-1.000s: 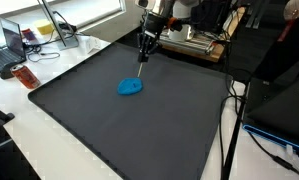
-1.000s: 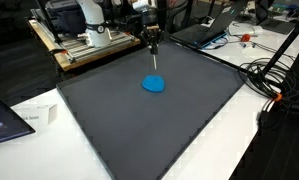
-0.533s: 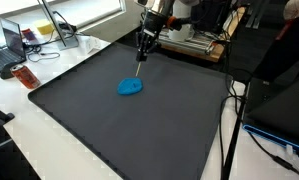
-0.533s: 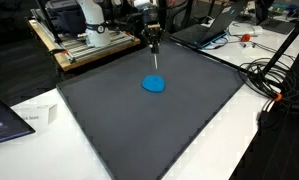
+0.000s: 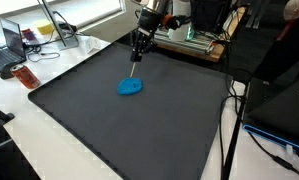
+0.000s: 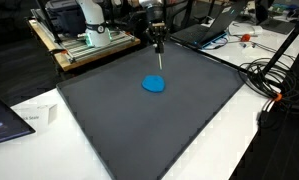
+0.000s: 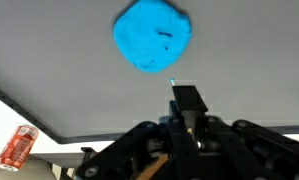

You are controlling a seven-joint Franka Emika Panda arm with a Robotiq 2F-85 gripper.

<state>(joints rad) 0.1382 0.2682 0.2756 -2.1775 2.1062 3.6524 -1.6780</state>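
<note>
Barely visible thin stick [image 5: 135,67] pinched in hand [image 5: 138,54], kind unclear; blue blob [image 5: 130,87] near

Lump [image 5: 130,87] on mat [image 5: 149,130], mat on tabletop [image 5: 29,130]. Tool [image 5: 138,50] above mat, behind lump in both exterior views. Stick [image 5: 135,65] in its grip, tip near lump. Can [image 5: 27,76] off mat, well apart from lump.

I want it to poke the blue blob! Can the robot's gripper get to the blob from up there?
Probably yes. The gripper hangs close by the blue blob, shut on a thin stick pointing down near it. Only bare dark mat lies around the blob; nothing seems to block the way.
</note>
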